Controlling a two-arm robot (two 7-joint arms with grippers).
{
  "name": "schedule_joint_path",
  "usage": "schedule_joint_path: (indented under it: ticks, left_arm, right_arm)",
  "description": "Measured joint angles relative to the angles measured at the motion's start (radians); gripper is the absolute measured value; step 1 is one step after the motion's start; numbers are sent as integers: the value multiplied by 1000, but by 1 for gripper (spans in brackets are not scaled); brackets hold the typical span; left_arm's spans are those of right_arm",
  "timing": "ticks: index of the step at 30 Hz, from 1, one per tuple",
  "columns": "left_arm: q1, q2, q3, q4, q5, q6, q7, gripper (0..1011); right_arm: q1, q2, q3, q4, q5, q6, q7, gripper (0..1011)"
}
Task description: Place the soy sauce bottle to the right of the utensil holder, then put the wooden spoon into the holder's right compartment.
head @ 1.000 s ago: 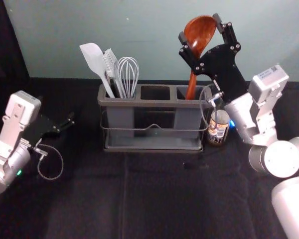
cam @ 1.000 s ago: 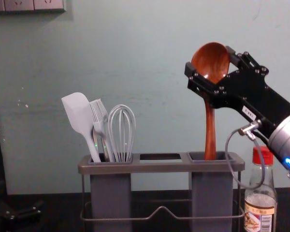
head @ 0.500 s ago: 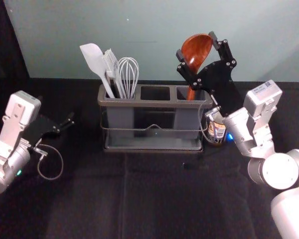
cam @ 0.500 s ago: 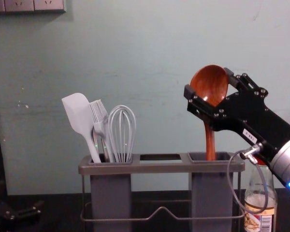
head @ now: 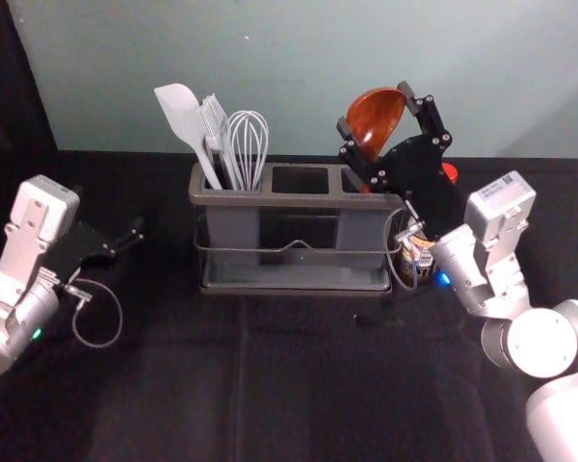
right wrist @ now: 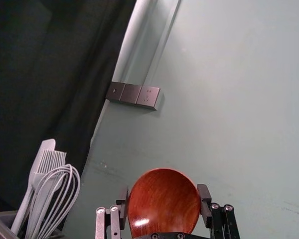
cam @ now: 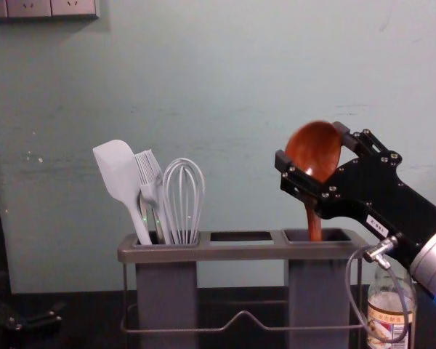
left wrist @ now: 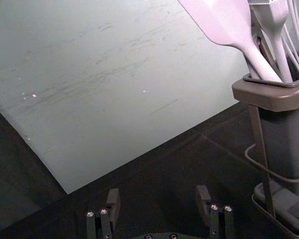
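Spoon (cam: 314, 151) sank within right compartment (cam: 336, 235), right gripper (head: 374, 108) above, left gripper (head: 110, 210) apart.

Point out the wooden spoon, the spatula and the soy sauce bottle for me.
Wooden spoon (cam: 314, 149): chest view, on its bowl, between the right gripper's jaws.
Spatula (cam: 118, 169): chest view, on its flat blade.
Soy sauce bottle (cam: 386, 320): chest view, on its label.

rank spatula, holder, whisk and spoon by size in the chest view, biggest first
1. holder
2. spatula and spoon, too alike to rank; the right gripper covers part of the spoon
3. whisk
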Motion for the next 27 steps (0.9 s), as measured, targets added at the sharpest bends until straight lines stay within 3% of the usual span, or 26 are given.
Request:
schedule_joint_path:
  ticks: [6, 17, 20, 26, 27]
  left_arm:
    - [0, 0, 0, 0, 0, 0, 0, 1005]
    - [0, 0, 0, 0, 0, 0, 0, 1005]
    - [0, 0, 0, 0, 0, 0, 0, 1005]
    - [0, 0, 0, 0, 0, 0, 0, 1005]
    - [0, 0, 0, 0, 0, 0, 0, 1005]
  right_arm:
    - [1, 0, 3, -6, -5, 1, -9, 998]
    - [3, -3, 18, -59, -2, 8, -24, 1002]
    - [-17, -2, 25, -96, -3, 13, -32, 1002]
    - [-133, 19, 40, -252, -4, 41, -40, 1003]
    - [-133, 19, 40, -252, -4, 41, -40, 1003]
